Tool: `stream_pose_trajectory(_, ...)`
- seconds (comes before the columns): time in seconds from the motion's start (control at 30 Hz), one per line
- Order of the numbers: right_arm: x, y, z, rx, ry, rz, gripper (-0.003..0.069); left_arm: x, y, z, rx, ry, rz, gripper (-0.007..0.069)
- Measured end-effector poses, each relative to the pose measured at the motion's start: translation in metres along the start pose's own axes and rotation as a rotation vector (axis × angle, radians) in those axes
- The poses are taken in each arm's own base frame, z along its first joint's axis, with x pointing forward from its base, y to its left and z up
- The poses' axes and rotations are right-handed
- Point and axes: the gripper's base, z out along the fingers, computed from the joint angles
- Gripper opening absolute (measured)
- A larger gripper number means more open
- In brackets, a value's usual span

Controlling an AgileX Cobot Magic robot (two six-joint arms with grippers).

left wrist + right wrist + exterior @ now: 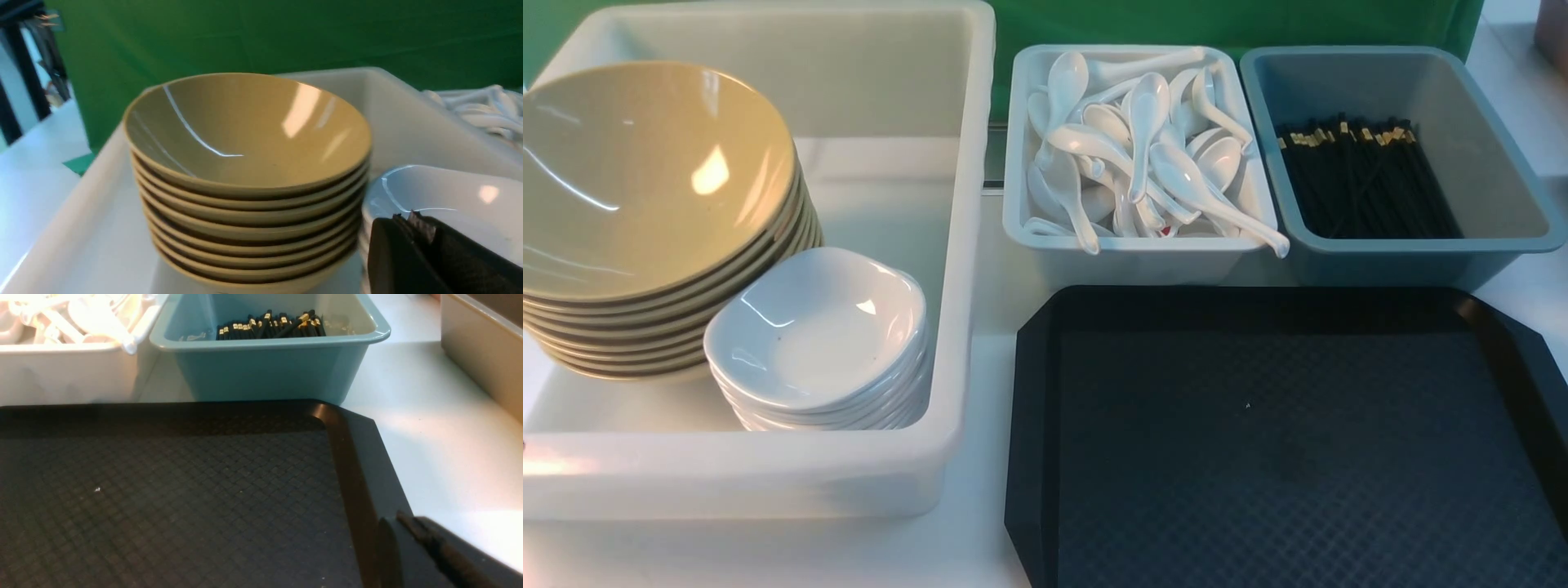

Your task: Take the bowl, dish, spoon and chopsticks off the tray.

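Observation:
The black tray [1031, 425] lies at the front right with nothing on it; the right wrist view shows its bare textured floor and rim [359, 465]. A stack of tan bowls [645, 180] and a stack of white dishes [817, 327] sit in the big white tub. The spoons [1143, 147] and the chopsticks [1364, 180] lie in their own tubs. Neither gripper shows in the front view. My left gripper [407, 218] is shut and empty, just before the dishes [441, 192] and beside the bowls [245, 130]. My right gripper [392, 520] is shut and empty over the tray's rim.
The big white tub [968, 245] fills the left. A small white tub [1013, 163] and a grey-blue tub [1503, 163] stand behind the tray. Another container [482, 347] shows beyond the tray in the right wrist view. A green backdrop is behind.

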Motion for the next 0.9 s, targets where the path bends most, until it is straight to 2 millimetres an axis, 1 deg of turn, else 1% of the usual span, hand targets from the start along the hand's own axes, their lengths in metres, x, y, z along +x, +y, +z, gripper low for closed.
stream_pose_trajectory(0.07, 0.0, 0.0, 0.0, 0.0, 0.0, 0.0, 0.0043, 0.023, 0.002, 0.005, -0.053, 0.024, -0.026, -0.0008)
stream_pose_trajectory(0.13, 0.0, 0.0, 0.0, 0.0, 0.0, 0.0, 0.0045, 0.037, 0.002, 0.007, -0.069, 0.066, -0.032, -0.0011)
stream_pose_trajectory(0.23, 0.0, 0.0, 0.0, 0.0, 0.0, 0.0, 0.0045, 0.043, 0.002, 0.007, -0.065, 0.106, -0.048, -0.0011)
stream_pose_trajectory(0.3, 0.0, 0.0, 0.0, 0.0, 0.0, 0.0, 0.0045, 0.05, 0.001, 0.006, -0.054, 0.189, -0.064, -0.0011)
stream_pose_trajectory(0.37, 0.0, 0.0, 0.0, 0.0, 0.0, 0.0, 0.0045, 0.055, 0.0, 0.005, -0.047, 0.236, -0.07, -0.0011)
stream_pose_trajectory(0.9, 0.0, 0.0, 0.0, 0.0, 0.0, 0.0, 0.0045, 0.055, 0.0, 0.005, -0.047, 0.242, -0.065, -0.0011)
